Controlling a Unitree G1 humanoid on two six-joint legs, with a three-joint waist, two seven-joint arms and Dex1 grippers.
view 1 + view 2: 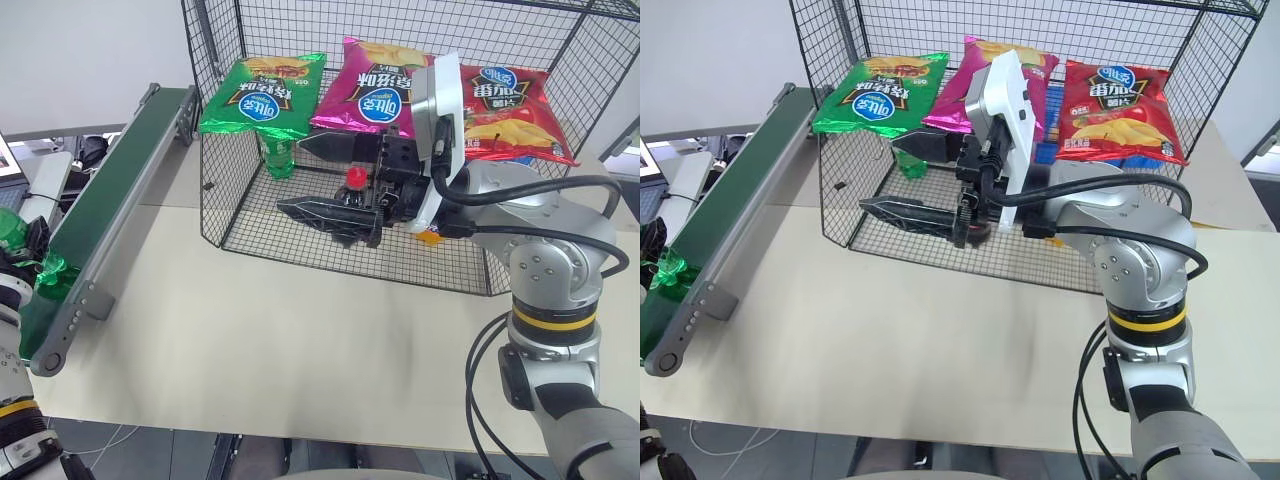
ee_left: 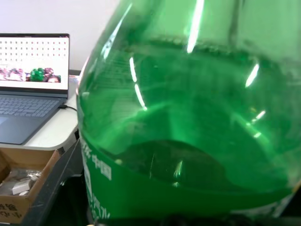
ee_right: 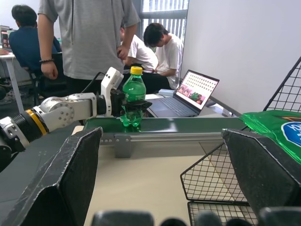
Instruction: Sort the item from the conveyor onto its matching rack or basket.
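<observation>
A: Left gripper (image 3: pixel 126 106) status?

B: Fingers pressed in on the green soda bottle (image 3: pixel 134 96), gripping its body. The bottle stands upright with its yellow cap above the fingers and its base on the conveyor (image 3: pixel 188 125).

A: Right gripper (image 1: pixel 320 180) status?

B: Fingers spread wide, nothing between them. It is raised over the table (image 1: pixel 300 340), pointing toward the conveyor side, well apart from the left gripper and its bottle.

A: Position of the wire cage (image 1: pixel 480 270)?

B: Directly behind and beside the right gripper. Three chip bags (image 1: pixel 265 95) hang at its back above the fingers. A second green bottle (image 1: pixel 281 155) stands inside, just beyond the fingertips, and a red-capped bottle below the gripper.

A: Other items?

B: A laptop (image 3: pixel 186 94) lies beyond the conveyor; people (image 3: pixel 87 37) are behind the left gripper.
</observation>
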